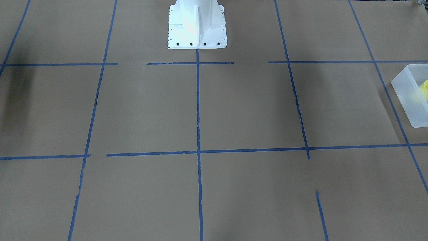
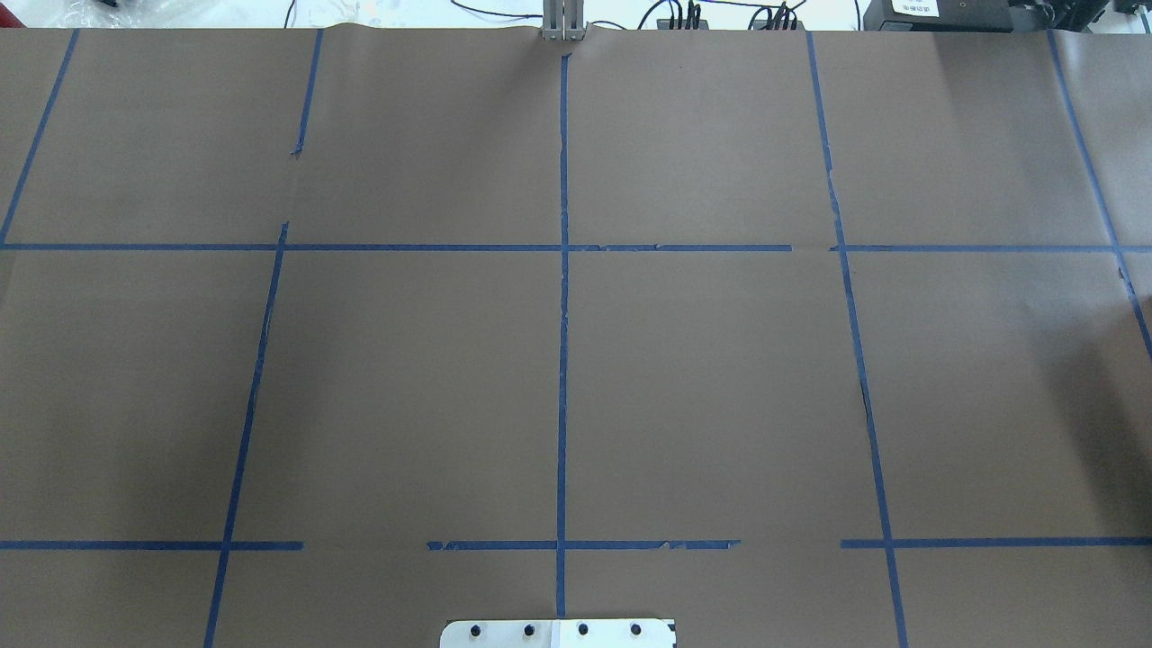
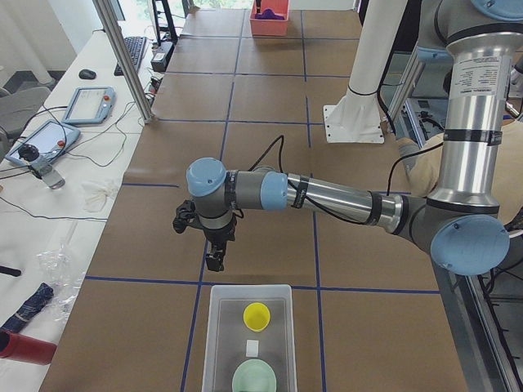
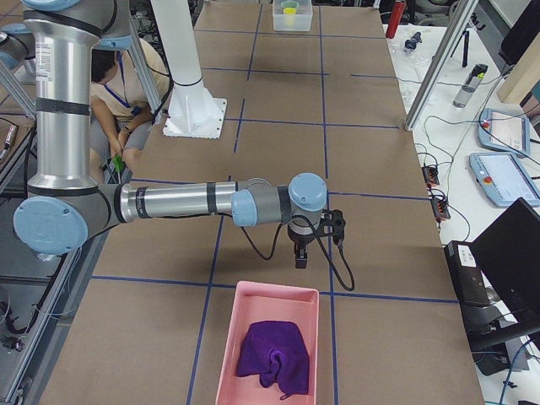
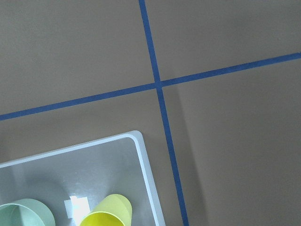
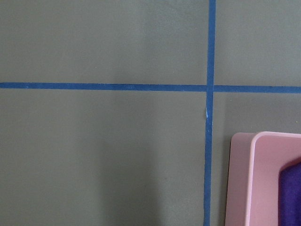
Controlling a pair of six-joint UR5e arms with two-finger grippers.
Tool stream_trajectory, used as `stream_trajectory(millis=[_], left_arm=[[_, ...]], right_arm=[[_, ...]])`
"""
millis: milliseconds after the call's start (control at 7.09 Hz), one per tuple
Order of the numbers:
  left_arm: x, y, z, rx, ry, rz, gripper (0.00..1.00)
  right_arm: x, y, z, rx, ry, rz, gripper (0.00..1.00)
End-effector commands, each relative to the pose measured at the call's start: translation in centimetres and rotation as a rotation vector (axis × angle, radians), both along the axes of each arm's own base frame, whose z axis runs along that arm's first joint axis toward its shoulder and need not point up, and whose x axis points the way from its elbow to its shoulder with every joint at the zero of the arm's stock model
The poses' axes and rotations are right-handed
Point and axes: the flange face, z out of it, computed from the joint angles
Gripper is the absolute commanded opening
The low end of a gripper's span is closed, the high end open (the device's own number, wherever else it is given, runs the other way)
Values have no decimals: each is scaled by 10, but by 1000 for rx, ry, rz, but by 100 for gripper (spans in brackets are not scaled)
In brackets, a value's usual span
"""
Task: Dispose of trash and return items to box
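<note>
Though the front view clips the box (image 1: 405, 96) at its edge, the left side view shows the yellow cup (image 3: 257, 315) and mint bowl (image 3: 254, 378) both inside it, just beyond the left tool (image 3: 214, 263), whose opening, like the right tool's, cannot be told.

In the box (image 3: 249, 288) lie the cup (image 3: 257, 316) and bowl (image 3: 254, 378).

box: frosted translucent white plastic rectangular bin (image 3: 209, 335), straight walls, open top, flat on the table, bottom centre of exterior left view | cup: small yellow plastic tapered cup (image 3: 257, 315), inside bin, upper half | bowl: pale mint-green round bowl (image 3: 254, 377), inside bin, below cup, apart, cut by bottom edge
</note>
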Motion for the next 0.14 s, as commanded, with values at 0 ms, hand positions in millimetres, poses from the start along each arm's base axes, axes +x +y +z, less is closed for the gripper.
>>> stream_trajectory(millis=[0], left_arm=[[6, -18, -1, 103, 7, 9, 100]], right_arm=[[-2, 0, -4, 24, -21, -7, 100]])
